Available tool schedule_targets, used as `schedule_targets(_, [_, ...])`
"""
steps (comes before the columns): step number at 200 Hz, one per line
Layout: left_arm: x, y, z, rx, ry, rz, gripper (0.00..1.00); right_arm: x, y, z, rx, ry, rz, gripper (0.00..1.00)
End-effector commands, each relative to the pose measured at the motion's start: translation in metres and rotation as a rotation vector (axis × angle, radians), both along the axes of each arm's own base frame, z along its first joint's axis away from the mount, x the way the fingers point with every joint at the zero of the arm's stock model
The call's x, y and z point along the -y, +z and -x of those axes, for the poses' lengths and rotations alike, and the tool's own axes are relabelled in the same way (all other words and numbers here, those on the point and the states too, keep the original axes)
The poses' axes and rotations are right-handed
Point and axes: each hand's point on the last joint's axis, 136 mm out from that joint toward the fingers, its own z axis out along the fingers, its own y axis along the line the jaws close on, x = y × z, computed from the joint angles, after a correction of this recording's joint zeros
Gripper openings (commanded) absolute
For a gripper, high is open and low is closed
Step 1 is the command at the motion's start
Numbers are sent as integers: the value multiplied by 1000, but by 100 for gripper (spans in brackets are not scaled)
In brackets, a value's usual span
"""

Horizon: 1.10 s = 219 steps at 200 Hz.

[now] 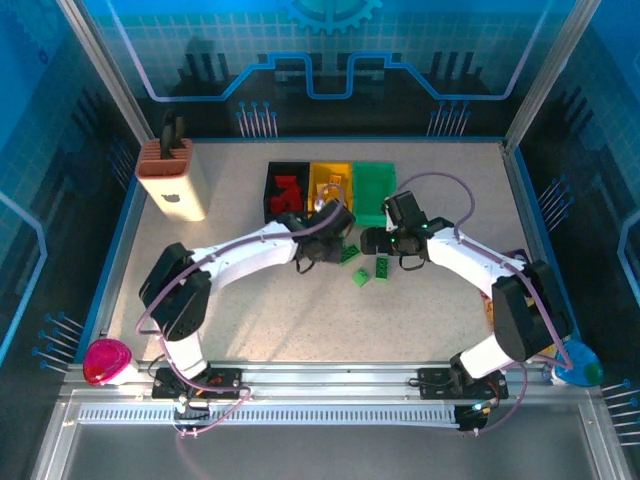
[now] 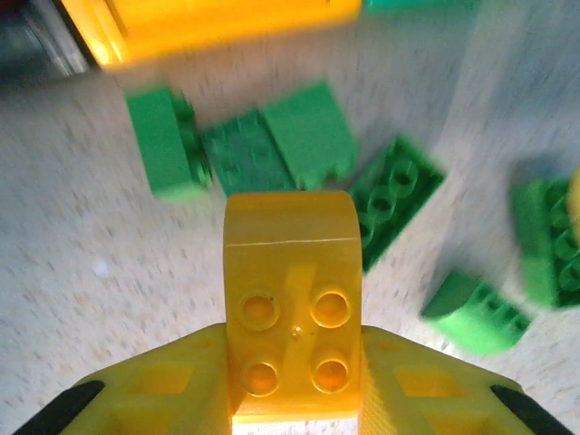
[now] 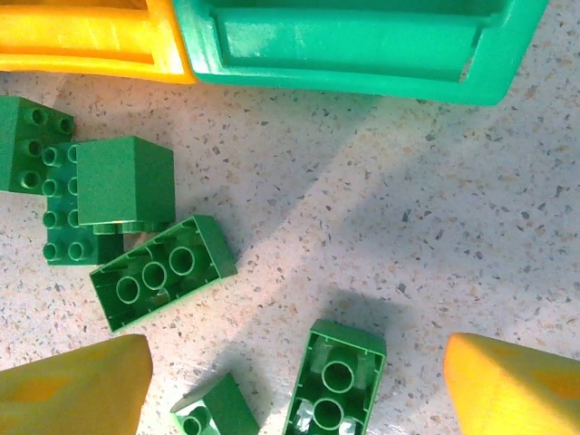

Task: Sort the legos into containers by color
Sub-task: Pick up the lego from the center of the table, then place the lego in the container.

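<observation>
Fig.: your L gripper point(image 2: 292, 376) clamped a yellow lego point(image 2: 292, 290); R gripper point(image 3: 294, 372) gaped wide, empty, over green legos point(image 3: 163, 272).

Both arms bend inward; left end effector point(image 2: 292, 355) pinches a yellow brick point(image 2: 290, 272), right end effector point(image 3: 294, 362) gapes wide

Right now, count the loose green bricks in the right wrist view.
6: studded brick far left, flat one below, cube, upturned brick, small one low, upturned one bottom-centre. More may be hidden.
</observation>
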Motion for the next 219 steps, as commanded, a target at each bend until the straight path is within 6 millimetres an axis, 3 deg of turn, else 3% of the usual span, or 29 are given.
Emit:
schedule_targets(1, [-4,33,-31,67,-8,55,33,5,3,7,3,-25,-31,84])
schedule_targets(23, [-4,42,-59,88,-2,83,33,7,6,13,13,-32,-40,84])
schedule_targets(32, [-1,44,-69,89,-4,92,33,12,-2,23,-5,-36,-29,84])
schedule_targets(84, [-1,36,-130,109,23,85,34,20,0,38,5,-48,-34,84])
schedule_targets(94, [-6,33,-140,104,48,69,41,21,1,40,6,-48,-36,84])
schedule_targets(110, [-13,34,-149,80,77,60,66,22,3,42,11,-47,-32,84])
schedule_targets(134, [-17,45,-141,102,80,64,79,24,5,43,20,-49,-28,84])
schedule_targets(163, [-26,46,-115,118,81,76,79,22,5,42,20,-43,-38,84])
schedule_targets(219, [-46,-14,-59,4,128,91,69,8,3,34,7,-16,-50,83])
